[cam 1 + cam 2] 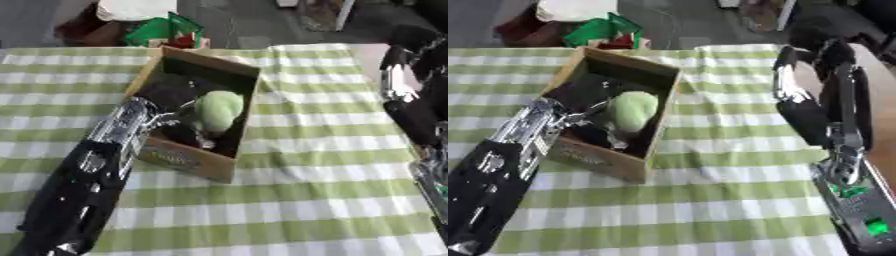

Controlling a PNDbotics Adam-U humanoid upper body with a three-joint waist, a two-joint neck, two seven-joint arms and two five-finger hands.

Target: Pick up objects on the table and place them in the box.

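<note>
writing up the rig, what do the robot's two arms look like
Left arm: glossy black forearm shell, shiny silver wrist section toward the left hand. Right arm: black segments with silver metal links, and a grey base part carrying small green markings.

The box [188,159] looks like plain matt brown cardboard, with a green object [218,109] inside that seems soft and kinda fuzzy, no shine on it. The tablecloth [324,150] is a matt woven-looking cloth in green and white checks. The left arm [79,190] is glossy black plastic with shiny silver metal near the wrist, same finish on the right arm [833,125].
</note>
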